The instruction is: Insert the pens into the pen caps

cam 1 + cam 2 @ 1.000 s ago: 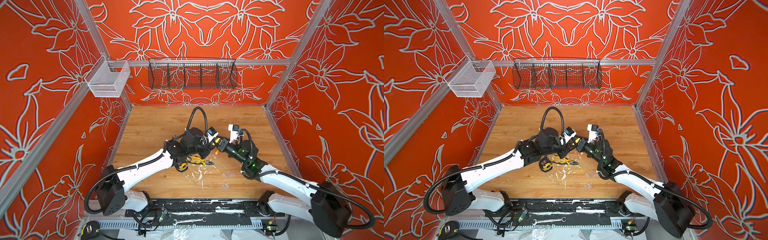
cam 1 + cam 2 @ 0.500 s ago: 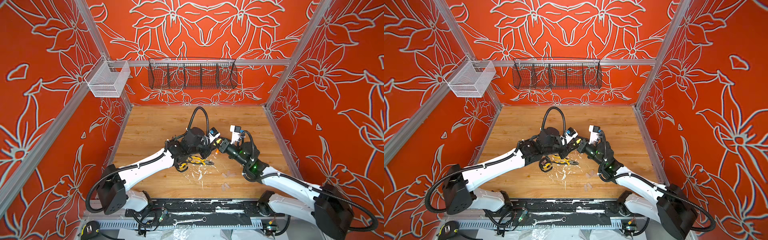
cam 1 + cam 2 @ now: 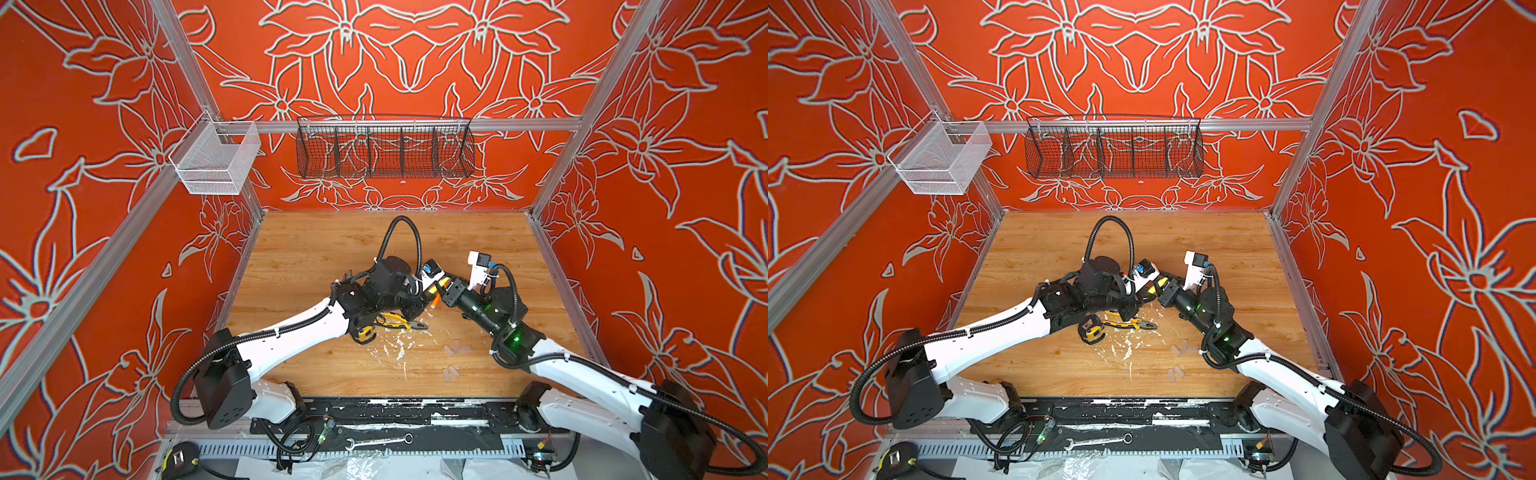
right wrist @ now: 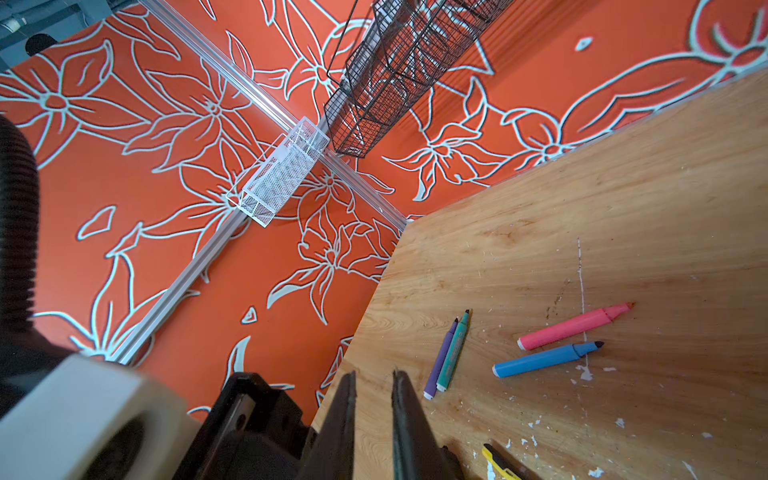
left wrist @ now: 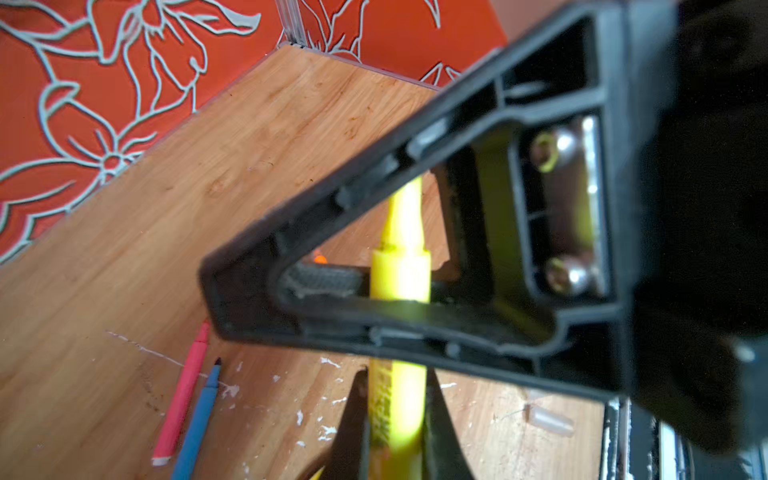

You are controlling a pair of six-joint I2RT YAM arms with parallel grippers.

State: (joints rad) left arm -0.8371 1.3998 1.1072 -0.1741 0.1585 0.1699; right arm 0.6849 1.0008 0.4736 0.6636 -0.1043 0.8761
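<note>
Step in hand, as judged: the yellow pen is held up for capping, and no cap can be made out on it. At or just right of centre in both top views, the left gripper (image 5: 397,386) pinches the yellow pen (image 5: 400,272) by its barrel, a finger pressed to either side. The pen is held clear of the table (image 3: 316,266). Its long axis runs left to right across a top view, rising slightly toward the right, in line with the left gripper's fingers. The pointed tip leads rightward, away from that gripper. Immediately right of it stands the right gripper (image 4: 374,376). In the left wrist view the pen's shoulder shows through the open frame of one right finger, level with the pad. The right jaws are drawn together to a narrow slit. Whether they bear on the pen, on a cap or on nothing cannot be told. Right of centre and lower in both top views, loose pen caps (image 3: 453,350) lie on the table, well apart from the tip. The right wrist view shows the purple pen (image 4: 440,361), green pen (image 4: 455,353), blue pen (image 4: 544,358) and pink pen (image 4: 575,326) lying flat and uncapped. The next move, as judged, calls for a cap's open mouth set square to the tip and pushed along the pen's axis. A slight tilt would likely make the tip skid off the rim.
</note>
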